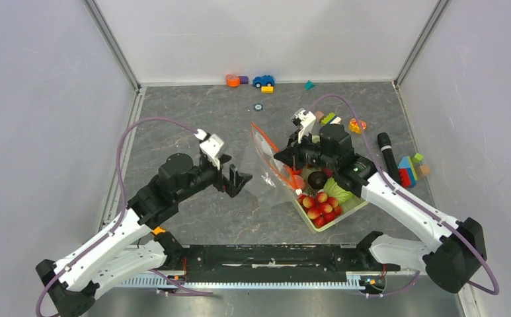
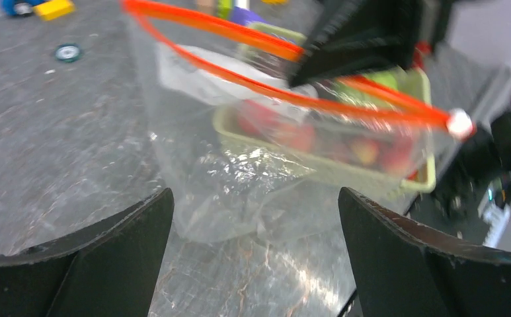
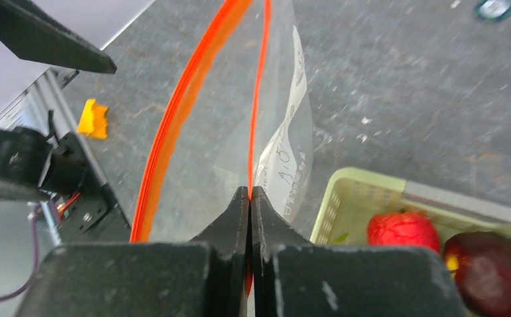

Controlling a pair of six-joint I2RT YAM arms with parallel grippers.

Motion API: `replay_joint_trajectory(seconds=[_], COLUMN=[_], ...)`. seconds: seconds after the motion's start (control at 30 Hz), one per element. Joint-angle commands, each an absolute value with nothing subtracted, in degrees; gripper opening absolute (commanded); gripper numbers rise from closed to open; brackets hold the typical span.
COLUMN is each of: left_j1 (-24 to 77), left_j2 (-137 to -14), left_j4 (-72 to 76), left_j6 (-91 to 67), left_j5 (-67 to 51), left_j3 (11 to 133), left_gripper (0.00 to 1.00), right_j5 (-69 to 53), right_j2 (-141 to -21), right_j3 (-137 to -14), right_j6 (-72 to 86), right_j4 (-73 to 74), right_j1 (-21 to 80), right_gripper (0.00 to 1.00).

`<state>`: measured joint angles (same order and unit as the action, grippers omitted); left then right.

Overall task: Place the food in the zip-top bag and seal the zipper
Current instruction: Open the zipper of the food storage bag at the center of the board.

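The clear zip-top bag (image 1: 270, 173) hangs open above the table, just left of the pale green basket (image 1: 347, 212). My right gripper (image 3: 250, 191) is shut on one lip of the red-orange zipper (image 3: 259, 99) and holds the mouth up. The white slider (image 2: 459, 123) sits at the strip's near end. The food lies in the basket: red-yellow apples (image 1: 318, 206), a dark plum (image 3: 487, 267), a strawberry (image 3: 403, 230) and cabbage (image 1: 338, 190). My left gripper (image 2: 256, 195) is open just left of the bag's lower part (image 2: 239, 198), with nothing between its fingers.
Along the back wall lie a toy car (image 1: 263, 80), an orange piece (image 1: 233, 80) and a teal block (image 1: 309, 85). A small ring (image 1: 258, 107) lies nearer. A black cylinder (image 1: 388, 155) and stacked blocks (image 1: 409, 168) sit right of the basket.
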<state>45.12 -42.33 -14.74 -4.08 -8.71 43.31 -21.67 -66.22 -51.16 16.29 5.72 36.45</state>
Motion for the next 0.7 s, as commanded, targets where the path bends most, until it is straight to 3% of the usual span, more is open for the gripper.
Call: replay_joint_trajectory(seconds=[0.0, 0.2, 0.4, 0.67], left_j1=[45.4, 45.3, 45.3, 45.3], left_j2=[-44.5, -50.2, -52.9, -54.0], left_j4=[-15.2, -19.1, -16.8, -14.4], left_j6=[-20.4, -33.4, -39.9, -43.9], left_j5=[11.6, 19.7, 17.7, 19.7], left_j3=[50.0, 56.2, 56.5, 52.7], left_gripper=[1.0, 1.0, 1.0, 0.99], right_j5=[-7.9, 14.0, 34.8, 42.9], right_j2=[-62.8, -63.4, -68.1, -73.9], right_j3=[-50.9, -49.3, -49.7, -52.1], right_j6=[12.2, 10.1, 4.5, 7.3], right_j4=[-3.3, -10.6, -19.6, -24.7], right_j1=[39.9, 47.7, 57.8, 63.0], right_gripper=[0.0, 0.0, 0.0, 0.0])
